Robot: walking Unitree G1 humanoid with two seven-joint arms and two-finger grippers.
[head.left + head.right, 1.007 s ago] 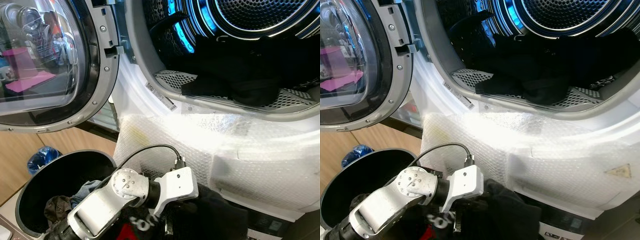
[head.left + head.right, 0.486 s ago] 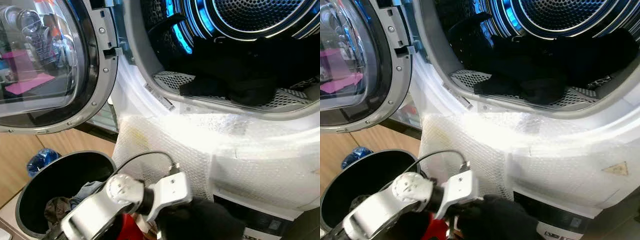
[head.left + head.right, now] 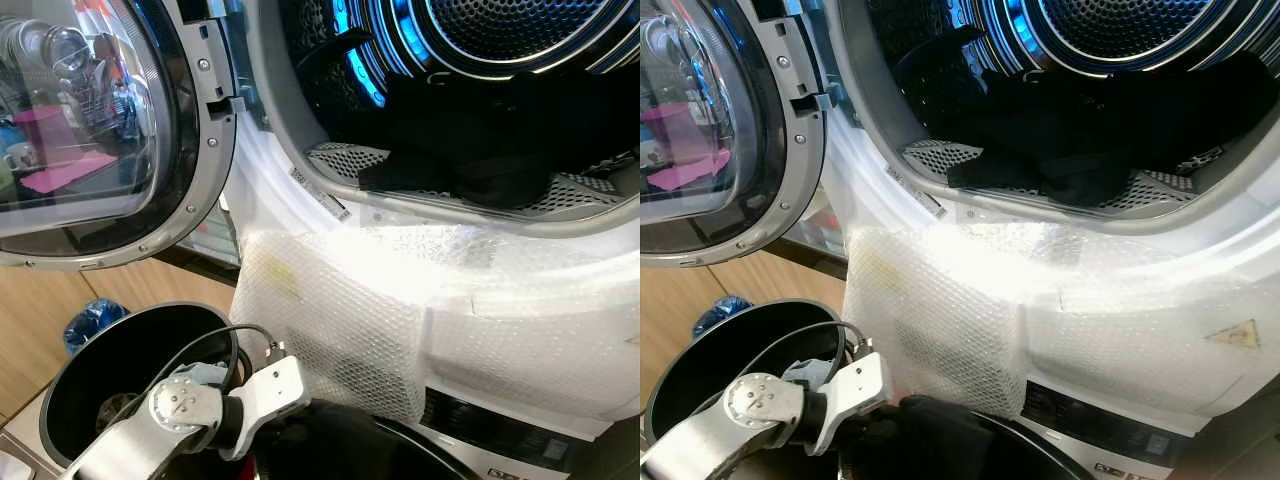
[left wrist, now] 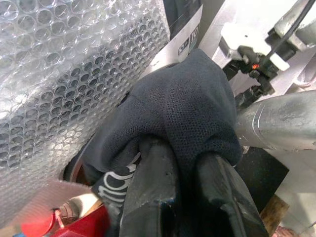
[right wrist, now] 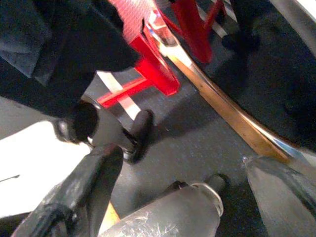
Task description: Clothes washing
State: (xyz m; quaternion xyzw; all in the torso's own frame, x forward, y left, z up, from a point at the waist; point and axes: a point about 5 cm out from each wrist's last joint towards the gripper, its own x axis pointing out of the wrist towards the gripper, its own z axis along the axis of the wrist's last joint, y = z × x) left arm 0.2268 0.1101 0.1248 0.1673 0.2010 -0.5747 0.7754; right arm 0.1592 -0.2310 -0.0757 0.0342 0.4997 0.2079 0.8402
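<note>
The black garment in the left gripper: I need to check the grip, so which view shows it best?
The left wrist view: the left gripper pinches the black garment up close. The eye views catch just a dark bundle beyond the wrist.

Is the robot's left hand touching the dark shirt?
Touching. The left wrist view shows the left gripper with both black fingers pinched on the dark shirt, which drapes over them beside the bubble wrap.

place: home laundry corner
machine: front-loading dryer (image 3: 330, 250) with its door (image 3: 110, 130) open
beside it: black bin (image 3: 90, 370) in front of wood cabinets (image 3: 40, 320)
</note>
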